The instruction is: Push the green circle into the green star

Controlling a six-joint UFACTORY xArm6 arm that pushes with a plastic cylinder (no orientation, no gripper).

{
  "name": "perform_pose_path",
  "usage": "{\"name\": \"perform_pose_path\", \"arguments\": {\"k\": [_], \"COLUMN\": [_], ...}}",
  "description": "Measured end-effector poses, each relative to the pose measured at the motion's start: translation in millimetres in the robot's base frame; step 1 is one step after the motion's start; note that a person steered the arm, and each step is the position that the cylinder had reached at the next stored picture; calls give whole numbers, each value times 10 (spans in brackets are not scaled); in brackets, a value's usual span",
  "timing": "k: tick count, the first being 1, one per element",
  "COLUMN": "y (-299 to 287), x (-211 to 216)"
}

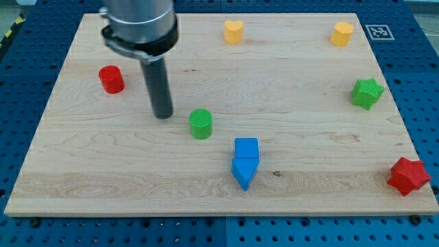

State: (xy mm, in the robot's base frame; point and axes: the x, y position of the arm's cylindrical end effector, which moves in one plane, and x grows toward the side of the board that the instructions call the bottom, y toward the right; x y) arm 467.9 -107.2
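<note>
The green circle is a short green cylinder standing near the middle of the wooden board. The green star sits far off at the view's right edge. My tip rests on the board just left of the green circle, with a small gap between them. The rod rises from the tip to the arm's grey body at the view's top left.
A red cylinder stands at the left. A yellow heart and a yellow hexagon sit along the top. A blue cube and a blue triangle touch below the green circle. A red star is at the bottom right.
</note>
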Motion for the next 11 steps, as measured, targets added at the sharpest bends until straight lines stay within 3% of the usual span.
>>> {"name": "perform_pose_path", "arguments": {"k": [1,2,4,8,11], "y": [82,541,1721,2697,2935], "x": [234,290,-34,-291,-286]}}
